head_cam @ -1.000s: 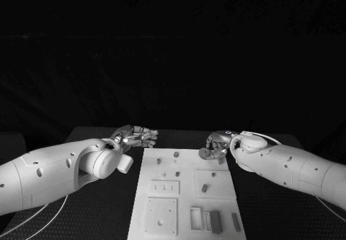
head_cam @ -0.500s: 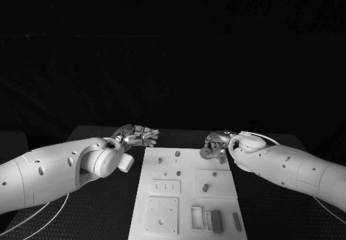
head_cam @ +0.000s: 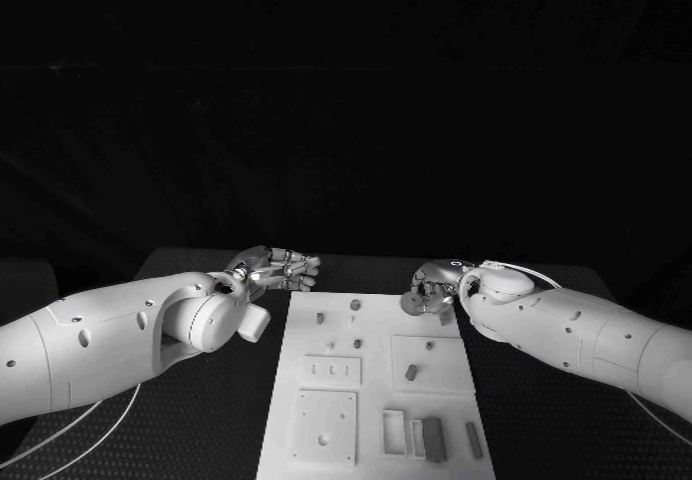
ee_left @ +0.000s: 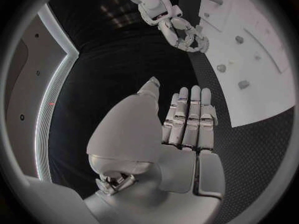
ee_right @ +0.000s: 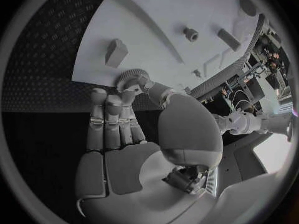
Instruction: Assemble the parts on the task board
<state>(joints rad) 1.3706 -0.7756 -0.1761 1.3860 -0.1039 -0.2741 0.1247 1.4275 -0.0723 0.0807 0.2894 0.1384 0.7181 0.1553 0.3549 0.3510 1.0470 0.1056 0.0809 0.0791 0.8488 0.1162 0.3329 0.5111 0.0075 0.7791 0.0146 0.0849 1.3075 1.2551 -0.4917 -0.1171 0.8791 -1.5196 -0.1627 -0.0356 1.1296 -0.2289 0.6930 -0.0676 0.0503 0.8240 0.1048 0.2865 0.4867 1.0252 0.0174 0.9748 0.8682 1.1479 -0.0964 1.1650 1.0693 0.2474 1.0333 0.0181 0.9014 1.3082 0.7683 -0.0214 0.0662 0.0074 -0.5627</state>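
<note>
Holding a small toothed wheel (ee_right: 129, 77) between thumb and fingertips, right hand (head_cam: 433, 289) at the far right corner of the white board (head_cam: 378, 400). Lying lengthwise on the bench (head_cam: 216, 420), long axis of that board running from near to far. Resting on it, small dark pieces: short pegs (head_cam: 355, 304) toward the far end, long bars (head_cam: 431, 438) side by side at the near end, pointing along the board. Hovering just off the far left corner, left hand (head_cam: 274, 270), fingers (ee_left: 190, 114) straight, side by side, grasping nothing. Compared with a second ago, both hands much where they were, the right one barely shifted.
</note>
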